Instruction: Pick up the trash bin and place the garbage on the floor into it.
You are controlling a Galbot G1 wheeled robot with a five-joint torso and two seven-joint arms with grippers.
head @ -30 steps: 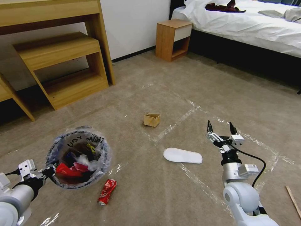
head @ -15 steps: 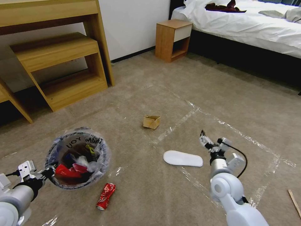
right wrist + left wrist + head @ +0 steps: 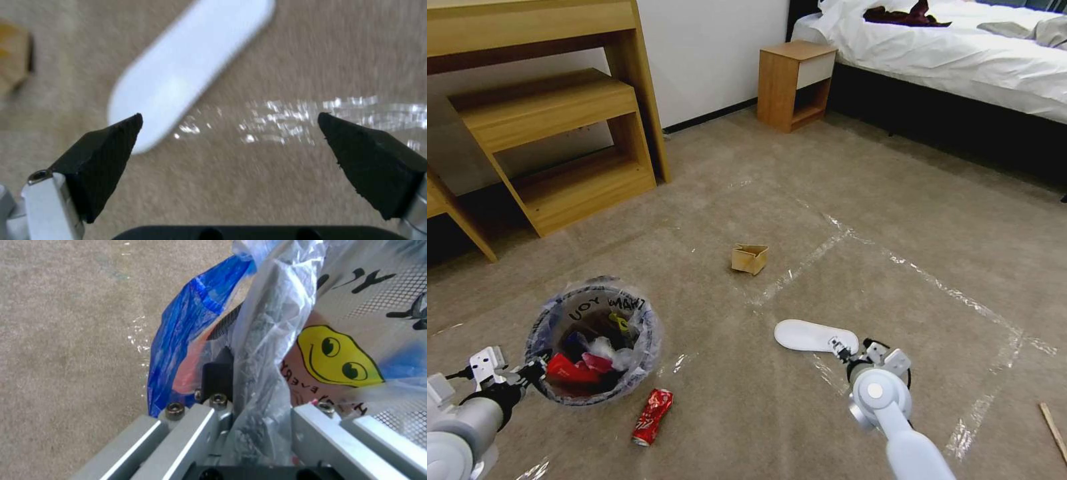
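Left gripper (image 3: 527, 371) clamped on trash bin (image 3: 594, 340) rim through crinkly liner. Crushed can (image 3: 652, 407) just beside bin on carpet (image 3: 727, 413). White slipper (image 3: 815, 335) flat near centre; probably light, floppy, best pinched at the near end. Right gripper (image 3: 229, 133) spread wide above that end.

Bin (image 3: 594, 347): round, upright, clear bag liner with black lettering at rim, partly full of red and white litter. On the floor (image 3: 800, 200), beige carpet with tape strips: crushed red can (image 3: 652, 417) just beside bin, flat white slipper (image 3: 810, 335), small cardboard box (image 3: 750, 258), wooden stick (image 3: 1054, 430) at edge.
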